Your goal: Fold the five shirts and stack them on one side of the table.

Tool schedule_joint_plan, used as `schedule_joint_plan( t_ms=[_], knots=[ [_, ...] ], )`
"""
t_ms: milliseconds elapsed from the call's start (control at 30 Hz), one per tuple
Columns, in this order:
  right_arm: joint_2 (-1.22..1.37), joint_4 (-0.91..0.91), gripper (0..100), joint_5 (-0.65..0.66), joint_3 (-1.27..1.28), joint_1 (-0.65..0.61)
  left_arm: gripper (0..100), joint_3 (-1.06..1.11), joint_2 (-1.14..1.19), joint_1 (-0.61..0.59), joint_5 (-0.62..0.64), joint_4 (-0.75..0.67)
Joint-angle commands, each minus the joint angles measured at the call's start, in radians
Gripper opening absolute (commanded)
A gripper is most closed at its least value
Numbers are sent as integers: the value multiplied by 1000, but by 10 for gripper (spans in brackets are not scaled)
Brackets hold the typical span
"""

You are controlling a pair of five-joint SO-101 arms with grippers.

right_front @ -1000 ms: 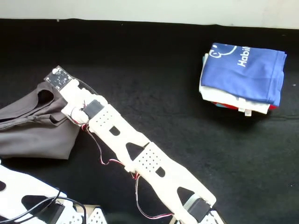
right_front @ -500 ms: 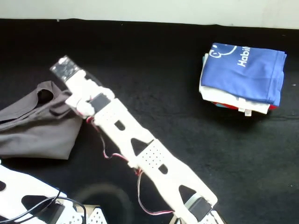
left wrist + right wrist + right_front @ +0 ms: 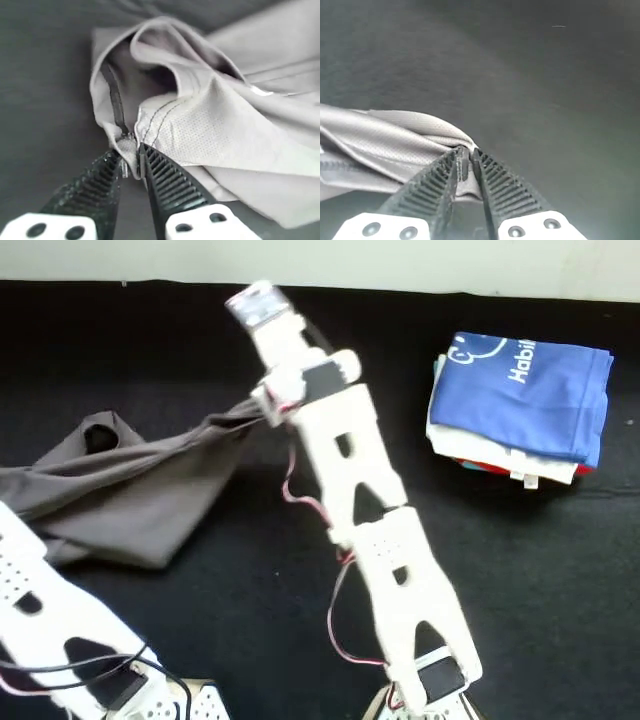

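Note:
A grey shirt (image 3: 130, 490) lies crumpled and stretched across the left of the black table (image 3: 300, 350). My right gripper (image 3: 268, 408) is shut on one corner of it, lifted toward the table's middle; its wrist view shows the grey shirt (image 3: 395, 145) pinched in the right gripper (image 3: 465, 162). My left gripper (image 3: 131, 162) is shut on a seam of the grey shirt (image 3: 210, 115); the left arm (image 3: 50, 610) stands at the lower left. A stack of folded shirts (image 3: 520, 405), blue on top, rests at the right.
Bare black cloth runs between the grey shirt and the stack. A pale wall (image 3: 320, 260) borders the table's far edge. The right arm's white links (image 3: 380, 540) cross the table's middle from the front edge.
My right gripper has swung up and to the right with the shirt corner, stretching the grey cloth toward the middle. The left arm has come down at the lower left.

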Motion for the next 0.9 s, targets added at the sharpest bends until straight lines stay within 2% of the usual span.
schedule_joint_plan(
  t_ms=[0,233,333,567,867],
  knots=[
    [-154,38,8,9,-125,96,8,113,-237,153,80,9],
    [-315,44,7,9,-125,209,8,203,-719,489,129,5],
    [-414,44,7,11,-125,266,8,182,-849,576,129,-18],
    [-651,33,7,126,-125,354,8,136,-1018,591,129,-146],
    [-872,-76,7,129,-125,360,8,136,-1141,593,130,-232]
  ],
)
